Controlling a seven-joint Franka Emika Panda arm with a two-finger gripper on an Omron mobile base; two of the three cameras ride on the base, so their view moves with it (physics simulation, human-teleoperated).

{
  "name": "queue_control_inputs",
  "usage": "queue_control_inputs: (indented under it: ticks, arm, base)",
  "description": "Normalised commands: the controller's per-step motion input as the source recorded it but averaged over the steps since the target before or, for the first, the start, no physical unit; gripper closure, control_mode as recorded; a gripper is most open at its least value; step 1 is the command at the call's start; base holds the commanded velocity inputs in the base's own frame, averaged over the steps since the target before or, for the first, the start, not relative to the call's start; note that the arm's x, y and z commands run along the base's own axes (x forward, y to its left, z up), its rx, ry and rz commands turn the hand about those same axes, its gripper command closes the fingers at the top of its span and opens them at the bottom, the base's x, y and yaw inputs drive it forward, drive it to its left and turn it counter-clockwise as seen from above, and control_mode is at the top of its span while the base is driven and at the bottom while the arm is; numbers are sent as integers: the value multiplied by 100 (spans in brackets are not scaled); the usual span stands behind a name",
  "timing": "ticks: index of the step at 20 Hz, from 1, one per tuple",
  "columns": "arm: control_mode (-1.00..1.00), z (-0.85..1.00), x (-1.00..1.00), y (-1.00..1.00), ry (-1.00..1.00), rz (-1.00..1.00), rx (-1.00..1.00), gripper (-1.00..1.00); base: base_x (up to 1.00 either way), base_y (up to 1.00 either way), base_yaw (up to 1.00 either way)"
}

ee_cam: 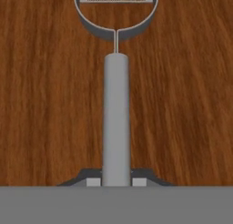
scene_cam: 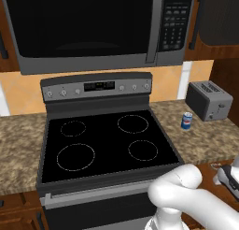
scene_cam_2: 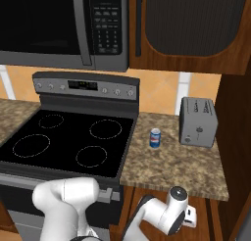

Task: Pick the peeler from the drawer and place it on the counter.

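In the hand view the peeler [ee_cam: 116, 123] lies flat on the brown wood floor of the drawer [ee_cam: 45, 104], its grey round handle running straight from 6 o'clock up toward 12 o'clock, where a thin stem joins it to the ring-shaped head with the blade across it. The gripper [ee_cam: 116, 181] is clenched on the near end of that handle: the two dark fingertips [ee_cam: 93, 180] press against it from either side at 6 o'clock, with no gap between pad and handle. From the right base view the white arm [scene_cam_2: 162, 213] bends down in front of the cabinets, below the thick edge of the counter [scene_cam_2: 171, 169], at about 6 o'clock of the frame. The counter's speckled granite runs to both sides of the black glass stovetop [scene_cam_2: 68, 137]. On its stretch at 3 o'clock of the stovetop a small blue can [scene_cam_2: 155, 137] stands upright, and a grey toaster [scene_cam_2: 198, 121] sits near it toward the wall, the two apart. Above the stovetop, at 12 o'clock, hangs a dark microwave [scene_cam: 93, 28].
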Motion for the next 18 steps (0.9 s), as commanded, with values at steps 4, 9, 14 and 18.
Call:
queue_control_inputs:
  ticks: [4, 9, 14, 18]
  arm:
    - [-100, 12, -50, -18, 0, 0, 0, 100]
    - [-100, 32, -68, -29, -1, 0, 0, 100]
    - [-100, 62, -51, -11, 2, -1, 0, 100]
    - [-100, 84, -38, 0, 5, -2, 0, 100]
  base:
    - [0, 0, 0]
    - [0, 0, 0]
    - [0, 0, 0]
    - [0, 0, 0]
